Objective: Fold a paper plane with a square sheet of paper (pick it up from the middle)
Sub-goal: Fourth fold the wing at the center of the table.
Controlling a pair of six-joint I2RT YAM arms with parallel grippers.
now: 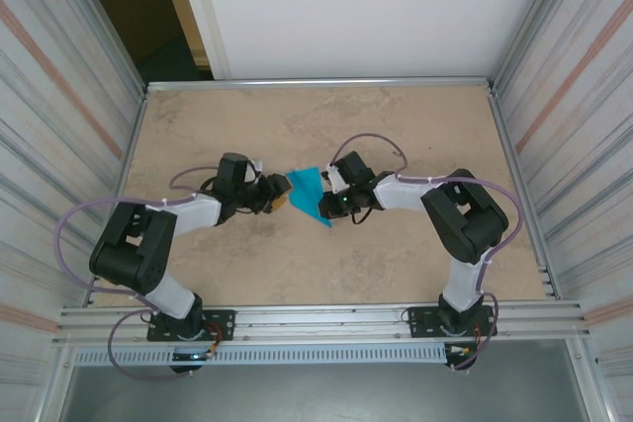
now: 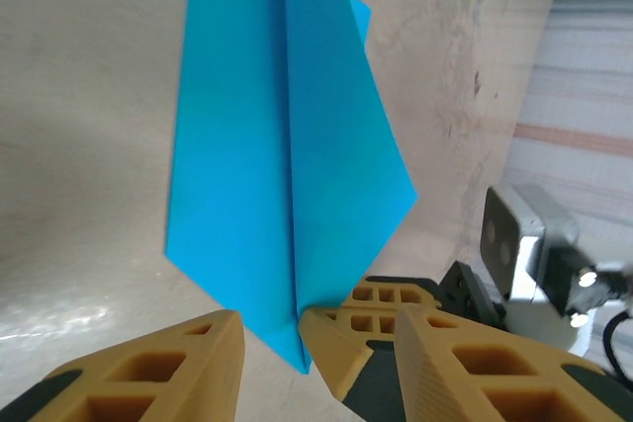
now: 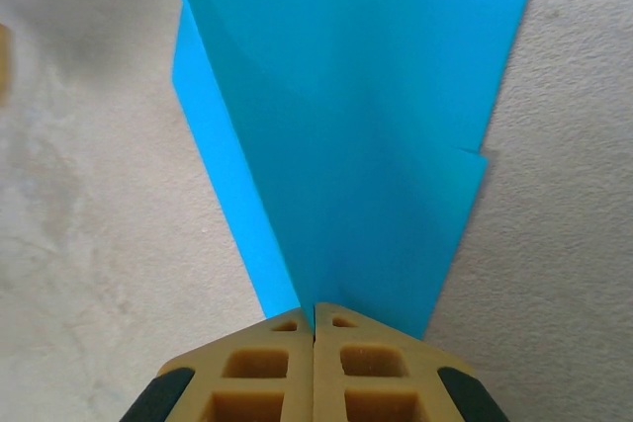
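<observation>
The turquoise paper plane (image 1: pixel 307 192) is a folded dart with a centre crease, lying mid-table between both arms. In the left wrist view the paper plane (image 2: pixel 257 155) points its sharp tip toward me. My right gripper (image 3: pixel 315 315) is shut on the paper plane (image 3: pixel 366 126) at its narrow end; its tan fingers (image 2: pixel 348 335) also appear pinching beside the tip. My left gripper (image 2: pixel 307 378) is open, its fingers raised off to the left side of the plane without touching the paper. From above, the left gripper (image 1: pixel 281 199) and right gripper (image 1: pixel 327 205) face each other across the plane.
The beige marbled tabletop (image 1: pixel 396 126) is fenced by metal frame walls on both sides and a white back panel (image 1: pixel 356 7). The right wrist camera housing (image 2: pixel 514 239) sits close behind the right fingers.
</observation>
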